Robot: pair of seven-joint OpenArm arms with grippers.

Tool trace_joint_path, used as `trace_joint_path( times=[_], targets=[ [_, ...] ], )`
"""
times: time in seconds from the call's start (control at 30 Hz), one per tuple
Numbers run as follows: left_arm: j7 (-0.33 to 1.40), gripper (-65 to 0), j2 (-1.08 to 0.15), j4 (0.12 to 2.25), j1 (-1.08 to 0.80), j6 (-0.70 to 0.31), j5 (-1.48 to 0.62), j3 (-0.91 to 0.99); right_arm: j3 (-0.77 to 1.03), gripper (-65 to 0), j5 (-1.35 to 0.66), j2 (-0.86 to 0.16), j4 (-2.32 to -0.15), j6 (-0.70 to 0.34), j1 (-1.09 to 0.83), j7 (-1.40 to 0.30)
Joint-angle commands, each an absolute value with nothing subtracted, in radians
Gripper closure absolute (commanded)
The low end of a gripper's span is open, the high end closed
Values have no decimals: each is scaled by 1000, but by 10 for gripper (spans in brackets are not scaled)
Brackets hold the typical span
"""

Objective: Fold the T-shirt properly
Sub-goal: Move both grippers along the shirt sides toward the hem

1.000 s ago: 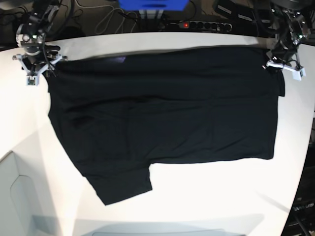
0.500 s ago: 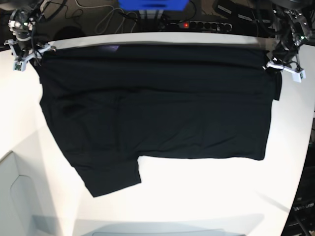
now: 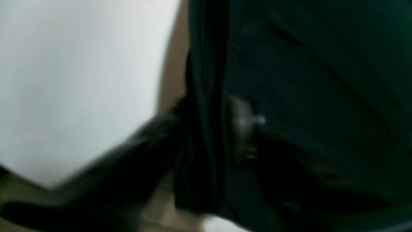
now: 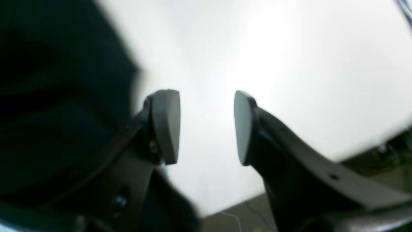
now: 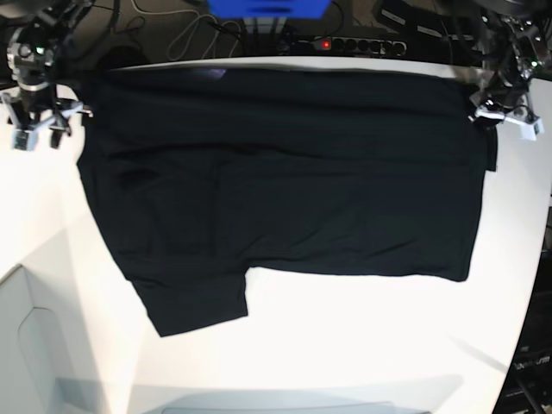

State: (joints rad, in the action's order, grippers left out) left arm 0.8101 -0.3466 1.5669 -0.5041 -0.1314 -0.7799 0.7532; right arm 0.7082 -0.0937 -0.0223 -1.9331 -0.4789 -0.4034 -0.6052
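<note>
T-shirt [image 5: 285, 172] slid back on white table [image 5: 362, 345].

A plain black T-shirt [image 5: 285, 181] on a white table [image 5: 362, 345]; a blue box [image 5: 267, 7] and a red-lit black power strip [image 5: 349, 43] behind.

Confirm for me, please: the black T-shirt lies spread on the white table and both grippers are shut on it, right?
Not quite: the right gripper is open, its pads apart over bare table, as the right wrist view shows. The T-shirt does lie spread on the table.
</note>
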Motion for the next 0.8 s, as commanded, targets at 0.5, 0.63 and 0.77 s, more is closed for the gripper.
trace_joint_path(
  times=[0.5, 0.63, 0.77],
  targets=[
    [796, -427, -298, 1745, -524, -139, -779, 924, 334, -329, -97, -177, -1965, -698, -404, -584],
    [796, -427, -300, 1745, -522, -139, -779, 929, 259, -329, -97, -213, -1948, -698, -401, -578],
    [796, -427, -300, 1745, -521, -139, -779, 929, 236, -327, -97, -220, -1870, -698, -352, -582]
  ],
)
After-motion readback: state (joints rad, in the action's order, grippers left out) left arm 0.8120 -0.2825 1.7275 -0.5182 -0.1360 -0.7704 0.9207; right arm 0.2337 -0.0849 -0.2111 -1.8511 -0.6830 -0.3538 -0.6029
